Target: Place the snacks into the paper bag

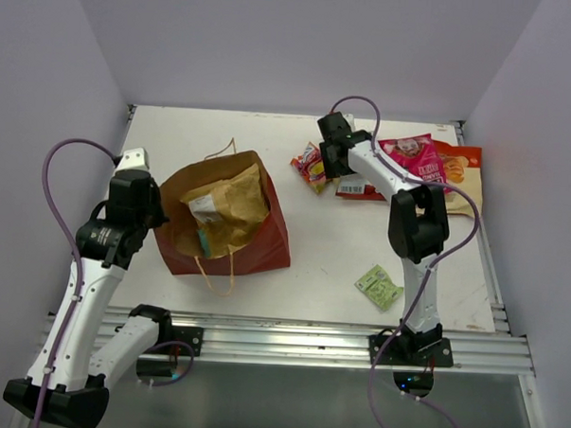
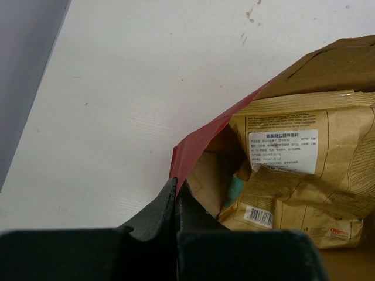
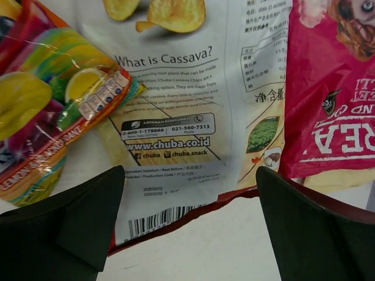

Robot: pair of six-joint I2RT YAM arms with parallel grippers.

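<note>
**While the left arm pins the bag, the right hovers wide open over the snack pile**

Since every packet out here is thin crinkly film puffed with air, expect them to be light, slippery and easily crushed. The chips inside won't forgive a hard squeeze. The right gripper [image 3: 190, 181] is up at about one o'clock on the table [image 1: 332, 244], jaws spread wide and holding nothing. Straight below, framed between its fingers, lies the cassava chip packet [image 3: 193, 117], back side up. A yellow-red packet [image 3: 47, 117] overlaps it at nine o'clock and a pink-red packet [image 3: 334, 88] overlaps it at three. My read: the flat crimped seam along the packet's near edge is the place to pinch, as it is stiffer than the slick, pillowy middle. The neighbours lapping over it could drag along.

Over at nine o'clock, the left gripper [image 2: 177, 196] is clamped tight on the red rim of the paper bag [image 1: 265, 246], propping its mouth. The bag stands upright, and its paper looks stiff enough to hold that shape. A large tan kraft pouch [image 2: 293, 170] already sits inside, with a sliver of teal [image 2: 234, 187] tucked beside it. A small green sachet [image 1: 379, 286] waits alone at five o'clock, well apart from everything. It lies flat to the table and looks tricky to get under.
</note>
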